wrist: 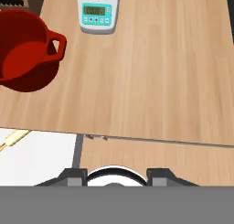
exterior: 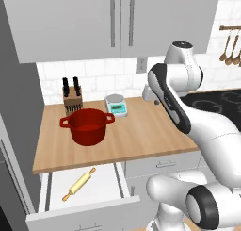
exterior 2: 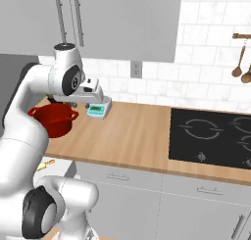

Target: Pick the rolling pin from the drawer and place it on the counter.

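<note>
Drawer (exterior: 120,180) first: the wide shallow one with the white interior and light grey flat front stands pulled open below the front edge of the light brown butcher-block desk (exterior: 141,136). On its white floor I see the small pale tan wooden rolling pin (exterior: 78,184) with darker orange-brown knob handles, lying diagonally, free of anything else. From the right base camera only one end of it peeks out past the arm, and the hand camera catches a sliver at its left edge.

On the desk sits a red round pot (exterior: 87,125) with two loop handles, uncovered, toward the left. Behind it, near the tiled wall, stands a brown wooden knife block (exterior: 73,101) with black-handled knives, and just right of that a small white and teal kitchen scale (exterior: 116,105). A black glass cooktop (exterior 2: 213,136) is set into the desk well to the right.

My white arm is folded high over the desk, with the hand held above the desk's front edge, right of the pot and well apart from the rolling pin. The gripper (wrist: 116,176) looks down on bare wood; its two dark finger tips stand wide apart at the bottom of the hand camera, with nothing between them.
</note>
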Robot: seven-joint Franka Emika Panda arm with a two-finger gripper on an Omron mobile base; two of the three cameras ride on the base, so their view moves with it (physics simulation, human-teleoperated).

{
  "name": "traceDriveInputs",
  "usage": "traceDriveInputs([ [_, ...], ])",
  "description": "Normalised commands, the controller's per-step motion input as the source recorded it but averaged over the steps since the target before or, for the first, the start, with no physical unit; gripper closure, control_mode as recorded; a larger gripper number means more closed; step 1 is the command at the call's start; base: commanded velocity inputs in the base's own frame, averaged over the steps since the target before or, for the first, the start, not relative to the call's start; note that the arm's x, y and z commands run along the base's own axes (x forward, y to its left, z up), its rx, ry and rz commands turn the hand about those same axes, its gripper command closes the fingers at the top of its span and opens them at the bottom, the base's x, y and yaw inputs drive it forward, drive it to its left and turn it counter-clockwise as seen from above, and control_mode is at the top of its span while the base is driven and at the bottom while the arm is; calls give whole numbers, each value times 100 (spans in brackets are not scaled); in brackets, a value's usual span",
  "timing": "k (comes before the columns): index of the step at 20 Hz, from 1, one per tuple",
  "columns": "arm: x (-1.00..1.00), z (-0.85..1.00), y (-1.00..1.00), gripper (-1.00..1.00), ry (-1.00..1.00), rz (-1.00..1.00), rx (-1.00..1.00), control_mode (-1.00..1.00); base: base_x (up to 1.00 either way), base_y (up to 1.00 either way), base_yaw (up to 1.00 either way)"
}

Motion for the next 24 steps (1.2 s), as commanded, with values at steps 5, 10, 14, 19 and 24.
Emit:
traceDriveInputs([
  [5,-45,0,9,-100,-2,2,0,-100,0,0,0],
  [10,-92,-24,53,-100,0,1,3,-100,0,0,0],
  [14,-82,-47,95,-100,0,0,1,-100,0,0,0],
  [19,-65,-55,100,-100,0,0,0,-100,0,0,0],
  [24,-17,-61,94,-100,0,0,0,-100,0,0,0],
])
